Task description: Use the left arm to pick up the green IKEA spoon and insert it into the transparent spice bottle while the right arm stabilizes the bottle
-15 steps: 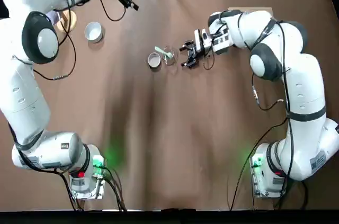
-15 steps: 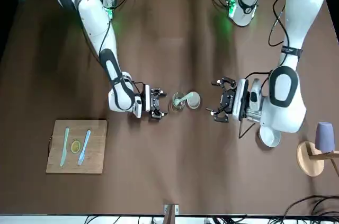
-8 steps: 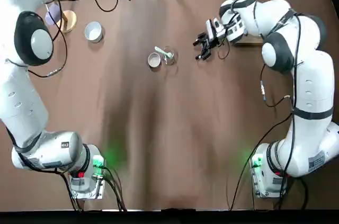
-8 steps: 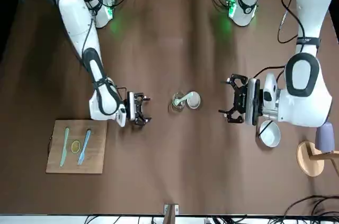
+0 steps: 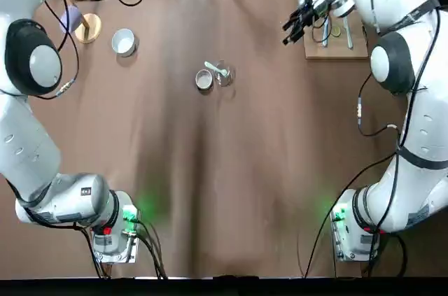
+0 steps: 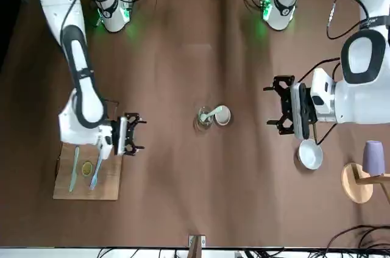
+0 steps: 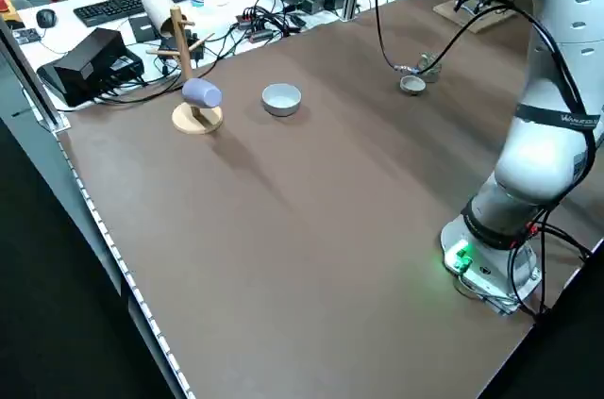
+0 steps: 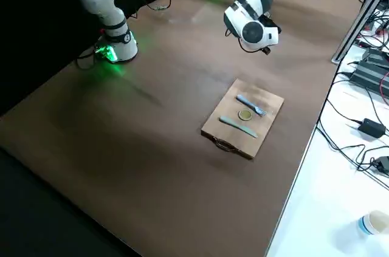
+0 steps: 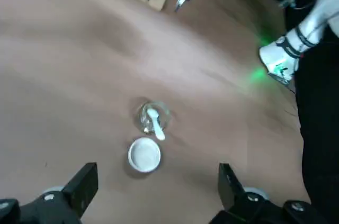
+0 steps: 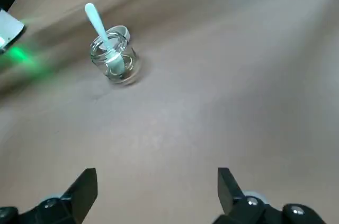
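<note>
A wide brown table [image 5: 210, 170] fills the scene, with cables and desk equipment beyond its far edge. Near the middle of the far half stands the transparent spice bottle [image 5: 223, 74]. The green IKEA spoon [image 5: 215, 68] is in it, bowl end down inside the glass. Its handle leans on the rim and pokes out at a slant. A small metal cup [image 5: 204, 80] sits just beside the bottle, on its left.

Neither arm touches these things. The left tool [image 6: 285, 106] hangs over the far left of the table, beside a white bowl [image 6: 309, 154]. Its two fingers are spread wide with nothing between them. The right tool [image 6: 130, 134] is at the far right, at the edge of a wooden board [image 6: 109, 185] that carries pale blue cutlery [image 6: 96, 169]. Its fingers are also spread and empty. Both are well apart from the bottle.

The insertion looks complete, so the danger now is undoing it. The bottle stands free with nothing steadying it, and the slanted handle puts weight to one side. A knock to the table, or an arm or trailing cable sweeping through the middle, could catch the handle. That could tip the light bottle over or flick the spoon out. The cup so close alongside could also nudge the bottle if it were bumped.
</note>
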